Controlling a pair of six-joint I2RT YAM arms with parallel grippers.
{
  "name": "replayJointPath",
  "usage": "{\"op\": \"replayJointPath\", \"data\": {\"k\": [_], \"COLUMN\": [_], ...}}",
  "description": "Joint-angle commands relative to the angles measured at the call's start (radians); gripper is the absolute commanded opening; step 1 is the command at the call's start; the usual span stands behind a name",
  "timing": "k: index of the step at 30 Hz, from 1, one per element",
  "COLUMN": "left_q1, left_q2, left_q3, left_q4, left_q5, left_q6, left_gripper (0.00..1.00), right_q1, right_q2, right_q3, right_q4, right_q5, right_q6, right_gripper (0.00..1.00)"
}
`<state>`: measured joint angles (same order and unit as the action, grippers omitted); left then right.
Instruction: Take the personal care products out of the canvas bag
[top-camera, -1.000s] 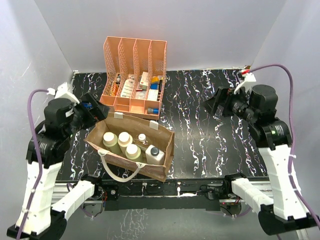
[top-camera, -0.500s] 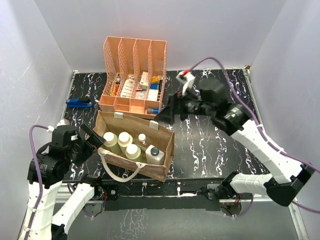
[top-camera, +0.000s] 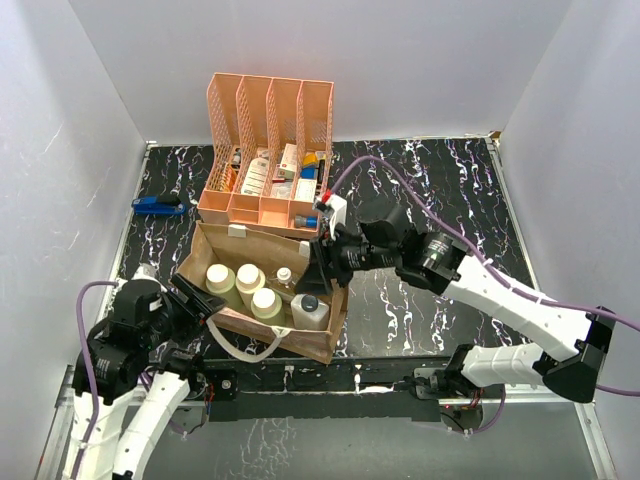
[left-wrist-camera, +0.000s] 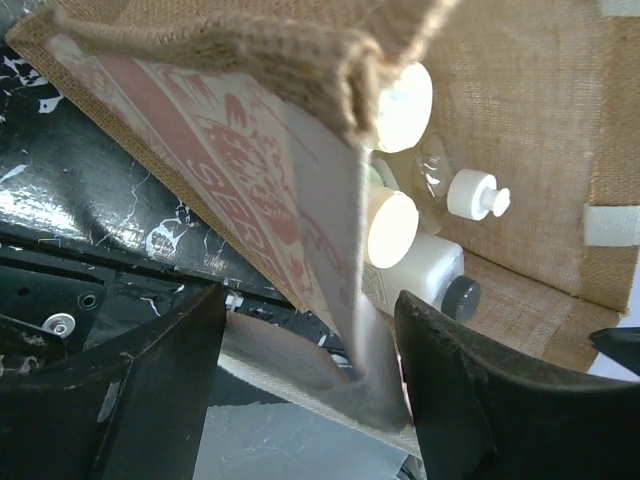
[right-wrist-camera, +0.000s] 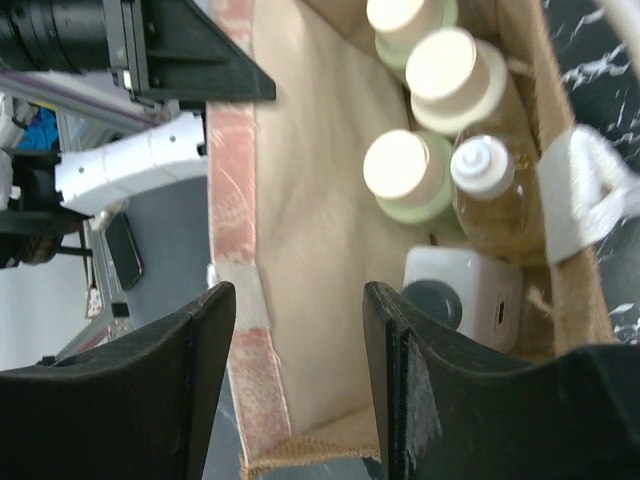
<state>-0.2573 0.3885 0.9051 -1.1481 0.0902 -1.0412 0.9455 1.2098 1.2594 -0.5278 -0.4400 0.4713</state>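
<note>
The canvas bag (top-camera: 300, 338) stands near the table's front edge. Upright inside it are three olive-green bottles with cream caps (top-camera: 218, 277) (top-camera: 248, 276) (top-camera: 265, 301), a clear bottle (top-camera: 285, 278) and a white squarish bottle (top-camera: 308, 309). My left gripper (top-camera: 195, 296) is at the bag's near left corner. In the left wrist view it (left-wrist-camera: 310, 300) is open, with the bag's front wall (left-wrist-camera: 250, 170) and cream strap (left-wrist-camera: 300, 375) between its fingers. My right gripper (top-camera: 322, 265) hovers open over the bag's right end (right-wrist-camera: 310, 200), one finger above the white bottle (right-wrist-camera: 465, 285).
An orange slotted file rack (top-camera: 268, 150) with small boxes stands just behind the bag. A blue object (top-camera: 158, 205) lies at the table's left edge. White walls close in the left, back and right sides.
Both arms have come in to the bag: the left swung down to its near left corner, the right reached across from the far right. Both sets of jaws have narrowed.
</note>
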Motion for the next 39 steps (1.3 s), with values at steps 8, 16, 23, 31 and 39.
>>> {"op": "replayJointPath", "data": {"k": [8,16,23,31,39], "left_q1": [0.004,0.005,0.003,0.004,0.004], "left_q2": [-0.091,-0.147,-0.188,-0.138,-0.080], "left_q3": [-0.204,-0.325,-0.326,-0.240,-0.177], "left_q4": [0.105,0.089,0.121,0.153,0.175], "left_q5": [0.159,0.150,0.162,0.190,0.182], "left_q6": [-0.006,0.015,0.002,0.001,-0.029], "left_gripper": [0.55,0.43,0.43,0.59,0.70], "right_q1": [0.043,0.120,0.133,0.141,0.167], "right_q2": [-0.109,-0.127,-0.090,-0.020,0.025], "right_q3": [-0.307,-0.495,-0.290,-0.080,-0.032], "right_q4": [0.098,0.198,0.057,-0.031,-0.024], "right_q5": [0.071,0.199,0.211,0.091,0.009], "right_q6": [0.085,0.075,-0.010,-0.033,-0.044], "right_gripper": [0.50,0.49,0.51,0.57,0.56]}}
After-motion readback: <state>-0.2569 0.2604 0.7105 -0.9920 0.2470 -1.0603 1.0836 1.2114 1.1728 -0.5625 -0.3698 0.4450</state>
